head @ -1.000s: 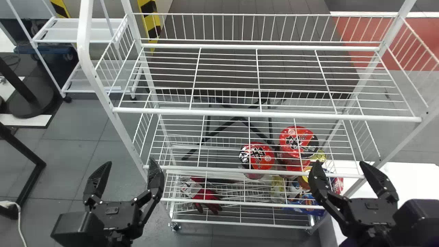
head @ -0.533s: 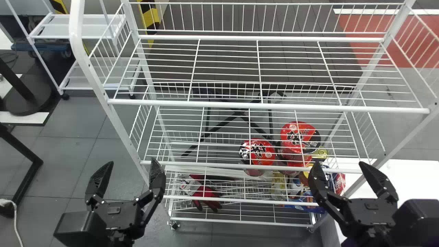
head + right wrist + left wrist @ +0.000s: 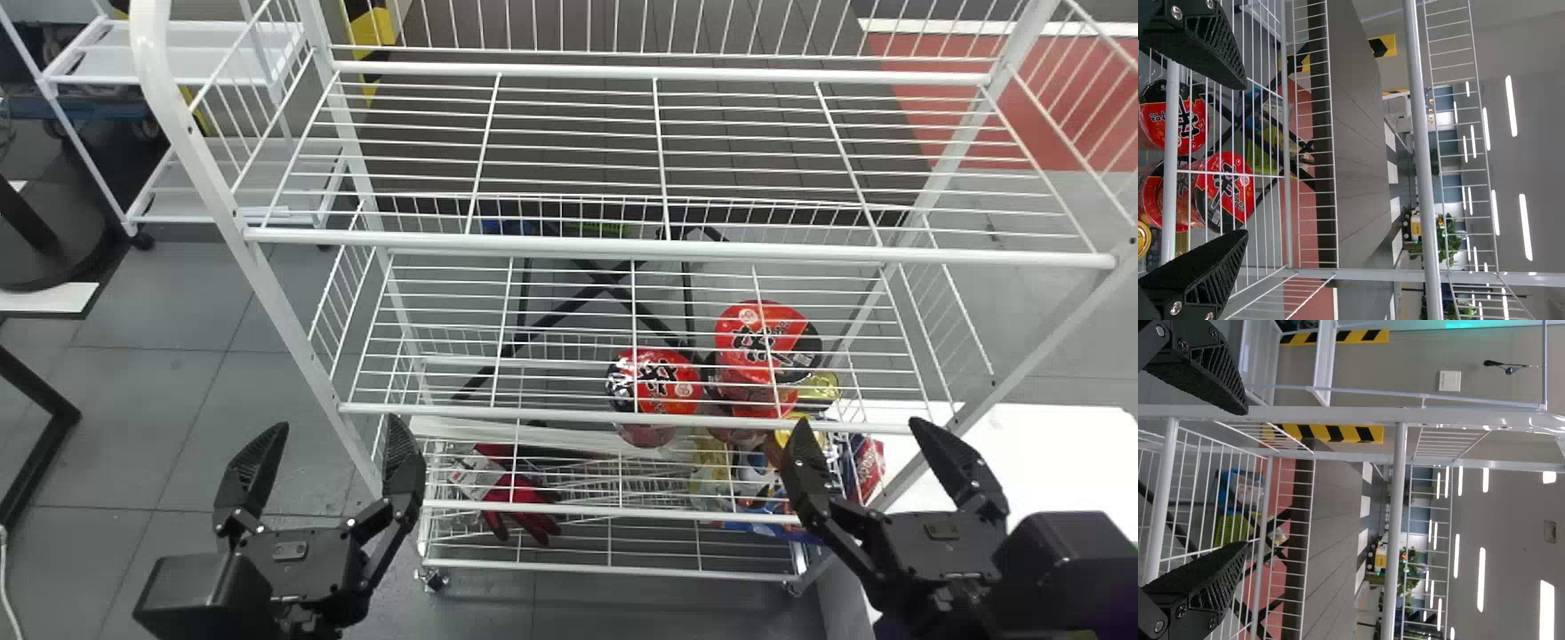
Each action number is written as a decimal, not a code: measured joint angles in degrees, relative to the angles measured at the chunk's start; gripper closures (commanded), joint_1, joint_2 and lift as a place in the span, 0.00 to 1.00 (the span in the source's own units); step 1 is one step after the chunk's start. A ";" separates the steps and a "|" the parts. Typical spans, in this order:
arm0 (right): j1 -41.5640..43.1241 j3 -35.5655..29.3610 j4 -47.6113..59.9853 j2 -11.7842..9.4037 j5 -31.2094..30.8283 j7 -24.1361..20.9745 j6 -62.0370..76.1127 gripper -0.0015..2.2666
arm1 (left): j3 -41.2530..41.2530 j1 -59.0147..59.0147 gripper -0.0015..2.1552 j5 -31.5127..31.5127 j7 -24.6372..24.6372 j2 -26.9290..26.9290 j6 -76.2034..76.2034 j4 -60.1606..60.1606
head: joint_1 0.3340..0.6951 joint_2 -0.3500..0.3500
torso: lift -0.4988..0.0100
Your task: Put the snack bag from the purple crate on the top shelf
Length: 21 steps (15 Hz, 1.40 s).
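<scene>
Left hand: my left hand (image 3: 337, 425) is wide open, holding nothing; I have it on the near side of the rack, by its front left corner, with a broad gap between the two black fingers
Right hand: my right hand (image 3: 860, 425) is wide open too and grips nothing; it is on the near side, by the rack's front right corner and near the table's left edge
Snack bag: I cannot tell where it lies
Top shelf: above my hands I have the top shelf (image 3: 622, 245), white wire, with railings along its back edge and both side edges
Red-lidded tubs: a single tub (image 3: 658, 380) sits lower in the rack, right of the middle, with stacked tubs (image 3: 766, 342) just beside it, towards the right edge; I see both through the wires
Gloves: red and white gloves (image 3: 520, 502) lie low in the rack, near its left edge
Table: the white table (image 3: 1058, 444) stands by the rack's right edge
Green basket: beyond the rack's back edge I see a green basket (image 3: 1230, 528) through the wires
</scene>
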<state>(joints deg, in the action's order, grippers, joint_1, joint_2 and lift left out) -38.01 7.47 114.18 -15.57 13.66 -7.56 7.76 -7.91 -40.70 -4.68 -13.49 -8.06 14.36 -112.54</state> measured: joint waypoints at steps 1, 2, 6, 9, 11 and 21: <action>-0.05 0.00 0.00 -0.02 0.00 0.00 0.02 0.00 | -0.04 -0.04 0.05 0.01 -0.03 0.02 0.05 0.02 | 1.00 0.51 | 0.54; -0.09 0.03 -0.01 -0.04 -0.02 0.00 0.06 0.00 | -0.07 -0.08 0.05 0.02 -0.06 0.02 0.09 0.04 | 1.00 0.51 | 0.53; -0.22 0.09 -0.01 0.00 -0.04 0.00 0.18 0.00 | -0.18 -0.31 0.05 0.03 -0.13 -0.02 0.55 0.04 | 1.00 0.51 | 0.50; -0.30 0.16 0.06 0.31 -0.30 0.02 0.19 0.00 | -0.18 -0.43 0.05 0.03 -0.13 -0.24 1.28 0.20 | 1.00 0.51 | 0.48; -0.45 0.29 0.21 0.69 -0.72 0.08 0.19 0.00 | -0.18 -0.50 0.05 0.03 -0.13 -0.36 1.73 0.36 | 1.00 0.52 | 0.46; -1.96 0.44 2.07 2.10 -2.50 0.04 0.03 0.00 | -0.18 -1.32 0.05 0.02 -0.40 -0.91 4.65 0.46 | 1.00 0.54 | 0.38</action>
<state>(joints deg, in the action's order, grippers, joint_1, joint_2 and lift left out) -39.97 7.91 116.24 -13.47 11.16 -7.52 7.79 -8.08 -42.01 -4.66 -13.89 -8.96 19.01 -112.08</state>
